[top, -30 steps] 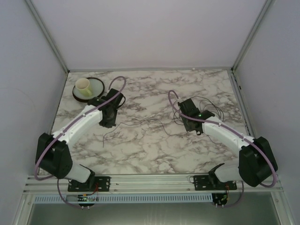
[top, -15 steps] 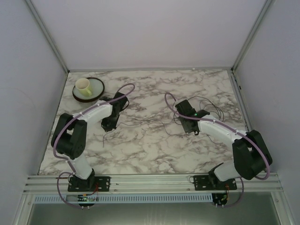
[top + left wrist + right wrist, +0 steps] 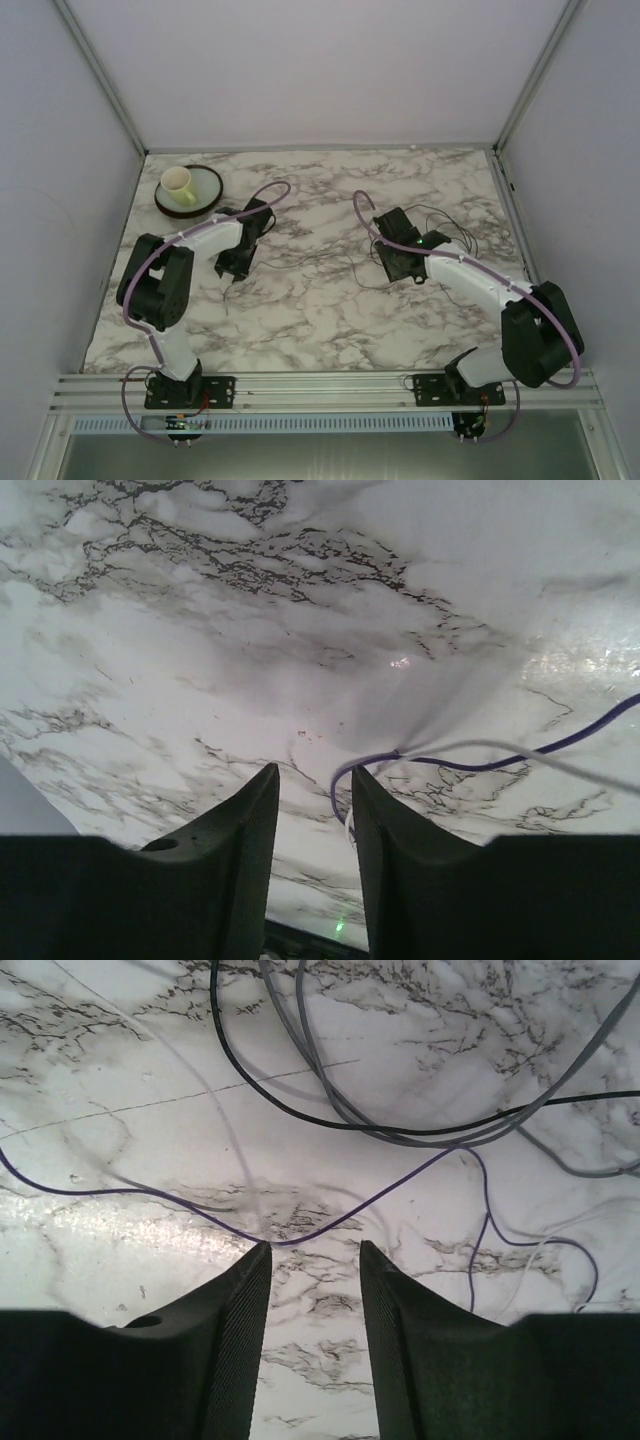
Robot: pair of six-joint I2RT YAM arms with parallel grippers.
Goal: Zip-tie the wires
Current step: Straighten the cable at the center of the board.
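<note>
Just let go on both sides. Finds the left hand with fingers parted by a narrow gap, clamping nothing, with a purple strand curling on the marble just off one fingertip. Finds the right hand likewise: fingers apart, empty, with a purple strand crossing the bench just ahead of the tips, not between them.

Differs from a second ago: then pinched tight, now slackened. Left arm folded back sharply at the elbow, right arm drawn in a little, hands low over the bench on either side of the middle.

Leaves the wires lying loose on the bench: main loops and curls beside and beyond the right hand, one long thin run trailing leftward toward the left hand. Not gathered, not tied. No zip tie made out in any view, though possibly too small to tell.

Reads as a release and reset rather than progress. Probably calls for re-grasping and bunching the loops before fitting any tie.

Far left corner: a cup on a plate, well apart from the work.
</note>
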